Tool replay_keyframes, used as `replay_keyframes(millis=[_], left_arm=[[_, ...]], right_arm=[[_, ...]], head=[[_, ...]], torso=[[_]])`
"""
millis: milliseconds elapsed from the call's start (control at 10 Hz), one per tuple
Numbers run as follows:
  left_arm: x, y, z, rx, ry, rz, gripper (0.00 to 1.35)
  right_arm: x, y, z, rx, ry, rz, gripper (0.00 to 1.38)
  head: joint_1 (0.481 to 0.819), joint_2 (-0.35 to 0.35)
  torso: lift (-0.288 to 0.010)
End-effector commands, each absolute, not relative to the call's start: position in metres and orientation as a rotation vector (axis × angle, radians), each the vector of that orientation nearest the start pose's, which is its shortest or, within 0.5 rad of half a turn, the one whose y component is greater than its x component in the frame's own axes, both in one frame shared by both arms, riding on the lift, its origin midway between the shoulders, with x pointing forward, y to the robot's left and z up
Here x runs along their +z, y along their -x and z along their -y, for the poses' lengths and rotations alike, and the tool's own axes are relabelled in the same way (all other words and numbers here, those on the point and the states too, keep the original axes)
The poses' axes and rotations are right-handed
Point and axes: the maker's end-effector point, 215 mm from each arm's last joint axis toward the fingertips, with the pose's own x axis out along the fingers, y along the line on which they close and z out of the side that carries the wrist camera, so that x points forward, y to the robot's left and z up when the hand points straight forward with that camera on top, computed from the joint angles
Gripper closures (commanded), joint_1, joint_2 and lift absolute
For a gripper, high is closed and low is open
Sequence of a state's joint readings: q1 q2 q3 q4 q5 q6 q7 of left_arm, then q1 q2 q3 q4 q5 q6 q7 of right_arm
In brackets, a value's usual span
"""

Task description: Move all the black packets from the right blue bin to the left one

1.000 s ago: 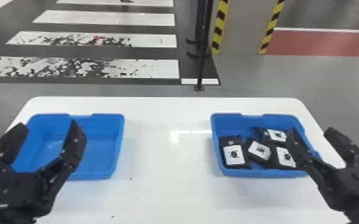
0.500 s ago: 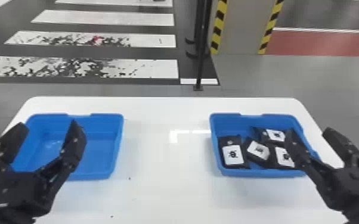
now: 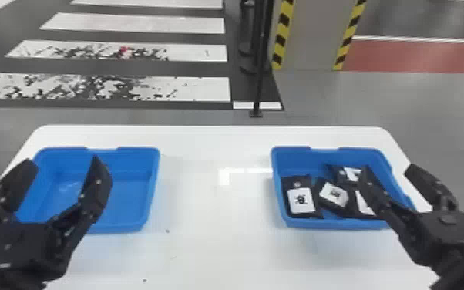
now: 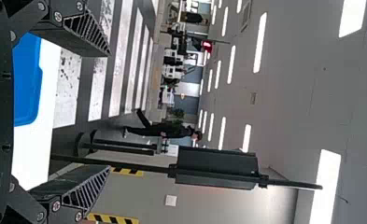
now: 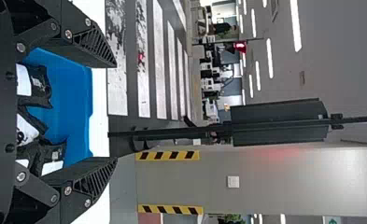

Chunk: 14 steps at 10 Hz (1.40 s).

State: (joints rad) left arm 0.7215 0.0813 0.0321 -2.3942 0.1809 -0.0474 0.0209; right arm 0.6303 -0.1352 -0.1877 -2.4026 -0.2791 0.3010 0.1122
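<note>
While both grippers stand empty, the right gripper [image 3: 389, 169] has its two fingers spread wide, one of them lying across the head view's sight of the right blue bin [image 3: 341, 223] and its packets. The left gripper [image 3: 63, 160] is spread even wider, in front of the left blue bin [image 3: 153, 189], with nothing between its fingers.

Four black packets [image 3: 333, 194] can be made out in the right bin, lying close together on its floor and partly overlapping, each with a white label. The left bin, well apart across the white table [image 3: 212, 239], holds none that I can see, so the whole transfer seems ahead.

The packets look light and soft, with crinkled, flexible edges — likely a thin film wrap around something small, though I can't tell what is inside. The film may be slippery, so a pinch at a mere corner could slide off; better to close across the thicker middle, around the label, with modest force. The packet nearest the middle of the table [image 3: 300, 200] seems the easiest first pick, being the least covered — the others could drag a neighbour along if gripped where they overlap.
</note>
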Motion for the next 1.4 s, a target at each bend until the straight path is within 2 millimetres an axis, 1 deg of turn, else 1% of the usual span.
replay_keyframes(millis=[0, 100, 200, 500, 700, 800, 900, 1100, 1200, 1300], left_arm=[[-0.223, -0.389, -0.242, -0.020, 0.102, 0.143, 0.19], [-0.223, -0.389, -0.241, -0.021, 0.102, 0.143, 0.19], [-0.223, -0.389, -0.241, -0.021, 0.102, 0.143, 0.19], [-0.226, -0.391, -0.241, -0.025, 0.104, 0.132, 0.19], [-0.226, -0.391, -0.241, -0.028, 0.105, 0.132, 0.19], [-0.227, -0.391, -0.242, -0.027, 0.106, 0.130, 0.19], [-0.226, -0.391, -0.242, -0.027, 0.106, 0.132, 0.19], [-0.228, -0.393, -0.241, -0.033, 0.112, 0.128, 0.19], [-0.229, -0.393, -0.241, -0.036, 0.114, 0.125, 0.19], [-0.230, -0.392, -0.240, -0.038, 0.114, 0.126, 0.19]], right_arm=[[-0.291, -0.427, 0.254, 0.145, -0.058, -0.173, 0.36], [-0.316, -0.433, 0.251, 0.157, -0.052, -0.272, 0.36], [-0.330, -0.441, 0.248, 0.171, -0.052, -0.318, 0.35], [-0.368, -0.471, 0.240, 0.212, -0.048, -0.445, 0.36], [-0.391, -0.487, 0.242, 0.219, -0.053, -0.512, 0.36], [-0.402, -0.492, 0.244, 0.216, -0.055, -0.536, 0.36], [-0.410, -0.494, 0.244, 0.217, -0.054, -0.560, 0.36], [-0.422, -0.507, 0.241, 0.247, -0.059, -0.593, 0.36], [-0.425, -0.510, 0.241, 0.249, -0.060, -0.598, 0.36], [-0.433, -0.510, 0.239, 0.252, -0.067, -0.618, 0.36]], head=[[0.695, -0.043], [0.695, -0.028], [0.695, -0.020], [0.695, 0.000], [0.695, 0.003], [0.695, 0.002], [0.695, -0.002], [0.695, -0.002], [0.695, 0.000], [0.695, 0.001]], torso=[[-0.140], [-0.140], [-0.140], [-0.140], [-0.140], [-0.140], [-0.140], [-0.140], [-0.140], [-0.140]])
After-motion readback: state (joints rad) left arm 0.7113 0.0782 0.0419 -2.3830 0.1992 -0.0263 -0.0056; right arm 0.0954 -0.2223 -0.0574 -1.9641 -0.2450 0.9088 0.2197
